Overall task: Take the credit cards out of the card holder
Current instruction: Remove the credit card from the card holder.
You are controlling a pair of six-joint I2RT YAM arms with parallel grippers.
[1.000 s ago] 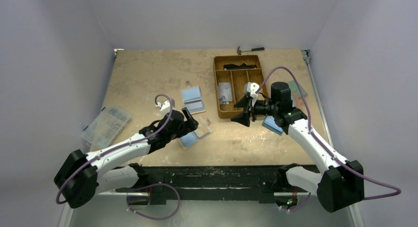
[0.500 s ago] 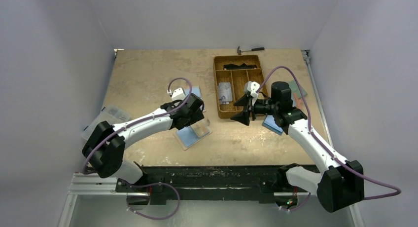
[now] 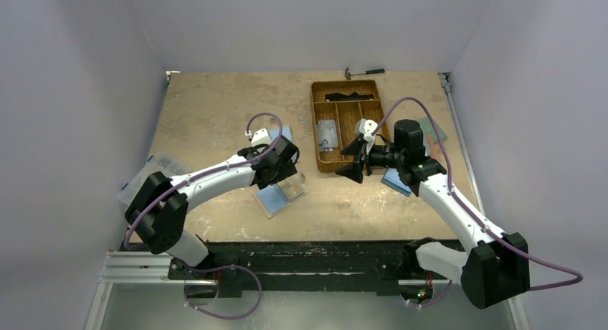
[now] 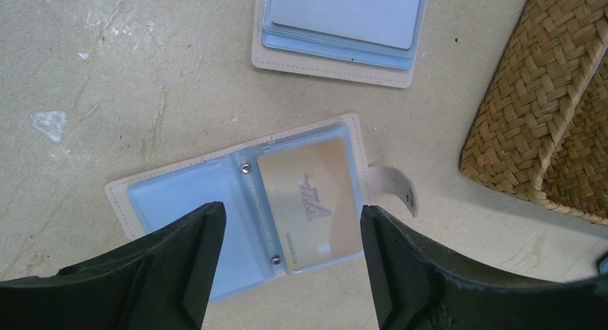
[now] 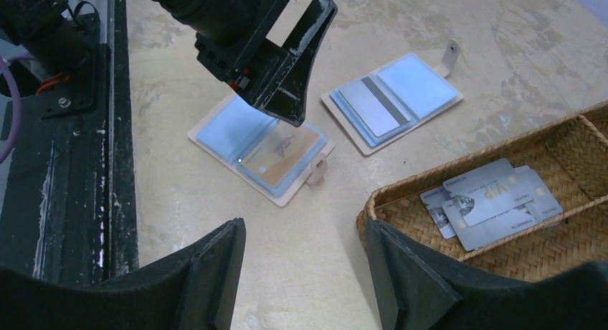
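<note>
1. The card holder (image 4: 201, 186) lies open and flat on the table (image 4: 107, 93), left of the woven tray (image 4: 545, 129) and nearer the arm bases than the tray's near corner. A gold card (image 4: 310, 201) sits in its sleeve on the tray side; the other sleeve shows pale blue.
2. A second holder (image 4: 337, 29), also open, lies left of the tray but farther from the bases, with a grey card (image 5: 378, 104) on one half.
3. Silver cards (image 5: 495, 197) lie loose in one tray compartment.
4. The left gripper (image 4: 290, 211) hovers over the first holder — jaws spread, gripping nothing.
5. The right gripper (image 5: 305, 229) hangs by the tray's near edge — jaws apart, empty.
</note>
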